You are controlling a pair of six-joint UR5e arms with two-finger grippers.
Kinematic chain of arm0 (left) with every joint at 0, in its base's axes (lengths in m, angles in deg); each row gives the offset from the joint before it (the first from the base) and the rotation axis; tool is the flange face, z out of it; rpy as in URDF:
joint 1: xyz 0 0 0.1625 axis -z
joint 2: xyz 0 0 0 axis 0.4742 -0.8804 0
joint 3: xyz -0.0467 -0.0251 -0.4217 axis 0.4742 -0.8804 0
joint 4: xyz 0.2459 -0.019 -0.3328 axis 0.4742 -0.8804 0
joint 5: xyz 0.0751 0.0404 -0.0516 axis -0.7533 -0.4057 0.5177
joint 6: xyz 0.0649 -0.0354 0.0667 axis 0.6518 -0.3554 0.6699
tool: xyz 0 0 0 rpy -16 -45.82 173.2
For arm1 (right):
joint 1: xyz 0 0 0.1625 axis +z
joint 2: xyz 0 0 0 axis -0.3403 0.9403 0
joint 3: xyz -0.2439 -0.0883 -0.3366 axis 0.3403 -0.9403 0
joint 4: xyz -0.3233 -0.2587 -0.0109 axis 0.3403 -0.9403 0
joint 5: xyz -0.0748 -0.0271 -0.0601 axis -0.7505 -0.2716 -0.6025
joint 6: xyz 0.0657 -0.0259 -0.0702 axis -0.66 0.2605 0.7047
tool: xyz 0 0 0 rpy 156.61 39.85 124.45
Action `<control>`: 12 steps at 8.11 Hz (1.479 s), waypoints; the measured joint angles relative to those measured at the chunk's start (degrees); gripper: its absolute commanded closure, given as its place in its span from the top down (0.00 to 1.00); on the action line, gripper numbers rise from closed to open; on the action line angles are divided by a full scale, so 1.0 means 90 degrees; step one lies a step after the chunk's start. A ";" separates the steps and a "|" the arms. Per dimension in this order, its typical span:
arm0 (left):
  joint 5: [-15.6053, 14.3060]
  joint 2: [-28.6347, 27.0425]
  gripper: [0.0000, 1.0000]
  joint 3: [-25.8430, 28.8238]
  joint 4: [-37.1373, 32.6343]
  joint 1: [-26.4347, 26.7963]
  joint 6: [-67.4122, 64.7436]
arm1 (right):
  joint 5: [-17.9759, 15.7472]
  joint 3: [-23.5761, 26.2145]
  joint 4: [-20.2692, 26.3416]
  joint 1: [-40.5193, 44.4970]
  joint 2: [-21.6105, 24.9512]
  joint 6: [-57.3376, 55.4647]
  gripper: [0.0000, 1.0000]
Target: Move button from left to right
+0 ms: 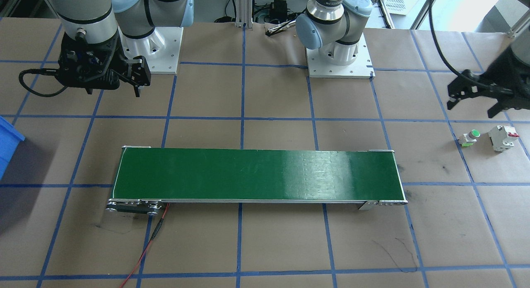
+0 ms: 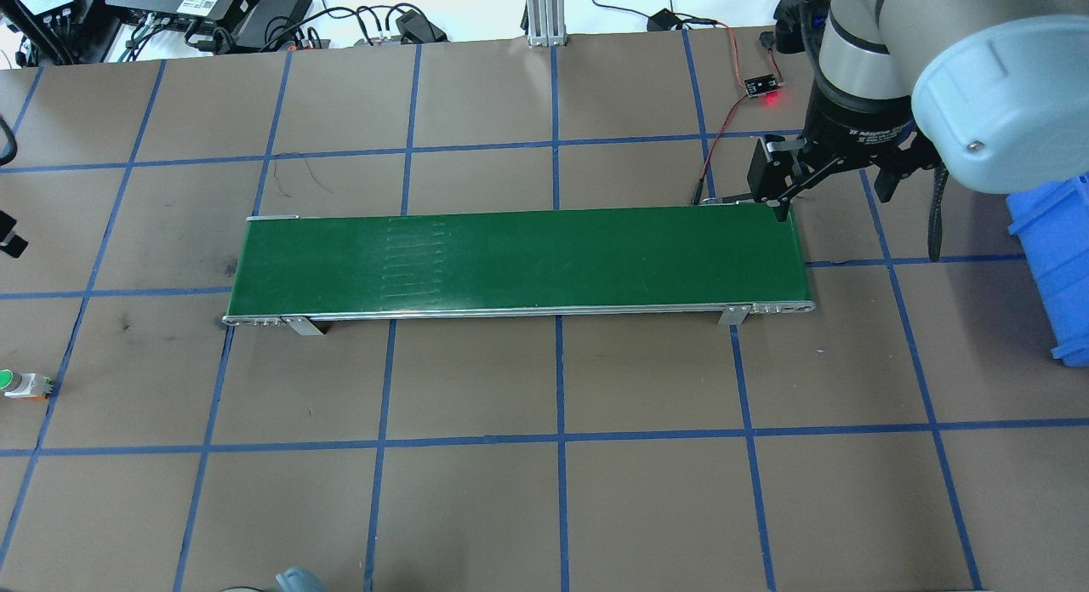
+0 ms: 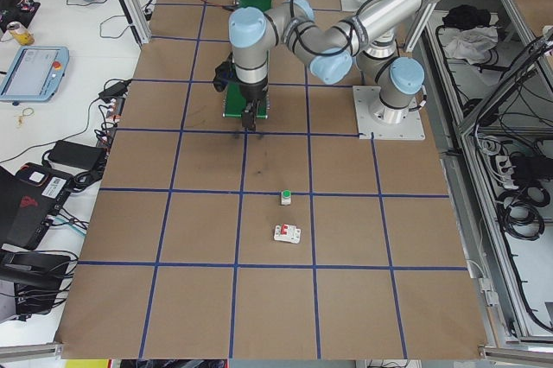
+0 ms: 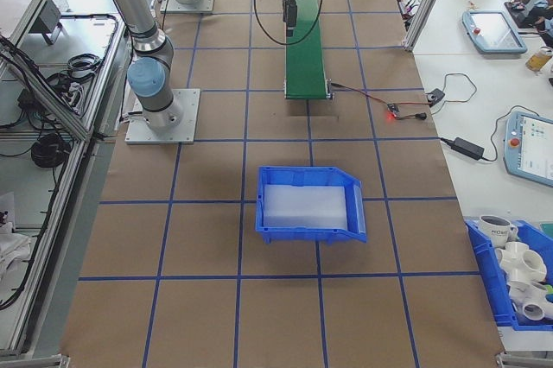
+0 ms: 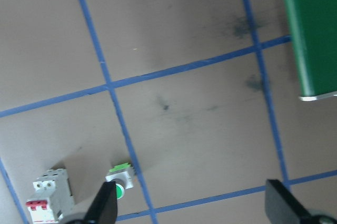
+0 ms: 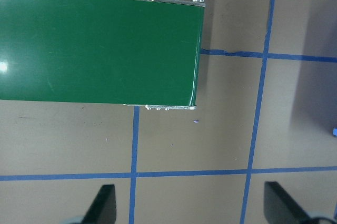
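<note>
We count one button (image 1: pixel 469 138), one circuit breaker (image 1: pixel 503 138) and one green conveyor belt (image 1: pixel 256 175) on the desk (image 1: pixel 265 246). We also see two arms, each with one hand: left hand (image 1: pixel 476 95), right hand (image 1: pixel 138 75), plus one blue bin (image 4: pixel 309 204).

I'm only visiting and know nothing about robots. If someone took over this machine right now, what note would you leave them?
Left gripper: open, empty, hanging above the table just on the far side of the button.
Right gripper: open, empty, over the near corner of the green conveyor belt at its right end.
Button: lying on the brown paper at the table's left end, beside the white circuit breaker, apart from it.
Blue bin: on the right side, empty.
Done: nothing yet; the button is untouched.
Left: grasp the button with the left gripper and get it across to the right side.
</note>
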 measured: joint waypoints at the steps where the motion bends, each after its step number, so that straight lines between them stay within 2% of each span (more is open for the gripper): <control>1: -0.0109 -0.0409 1.00 -0.0001 0.0436 -0.0419 0.0293 | 0.0000 0.0000 0.0005 0.0000 0.0000 0.0002 1.00; 3: -0.0463 -0.1149 1.00 -0.0007 0.1062 -0.0865 0.0436 | 0.0000 0.0000 0.0009 0.0000 0.0000 0.0006 1.00; 5: -0.0861 -0.1561 1.00 -0.0052 0.1217 -0.0981 0.0094 | 0.0000 0.0000 0.0010 0.0000 0.0000 0.0007 1.00; 8: -0.0998 -0.1705 1.00 -0.0422 0.1242 -0.0997 -0.0686 | 0.0000 0.0000 0.0011 0.0000 0.0000 0.0008 1.00; 12: -0.1132 -0.1868 1.00 -0.0526 0.1286 -0.1005 -0.0860 | 0.0000 0.0000 0.0011 0.0000 0.0000 0.0008 1.00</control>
